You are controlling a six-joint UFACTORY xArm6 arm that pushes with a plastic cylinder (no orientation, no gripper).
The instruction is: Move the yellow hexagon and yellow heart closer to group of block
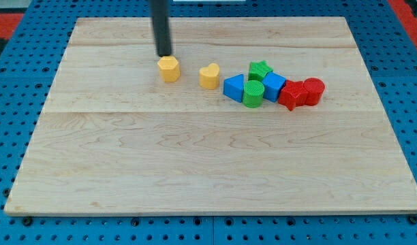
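Note:
The yellow hexagon (169,69) sits in the upper middle of the wooden board. The yellow heart (209,76) lies a little to its right, apart from it. Further right is a tight group: a blue triangle (234,88), a green cylinder (253,93), a green star (260,69), a blue cube (273,86), a red star-like block (292,94) and a red cylinder (313,90). The heart stands just left of the blue triangle with a small gap. My tip (165,54) is just above the hexagon's upper left edge, at or near contact.
The wooden board (195,170) lies on a blue perforated table (7,122). The rod rises from the tip out of the view's top.

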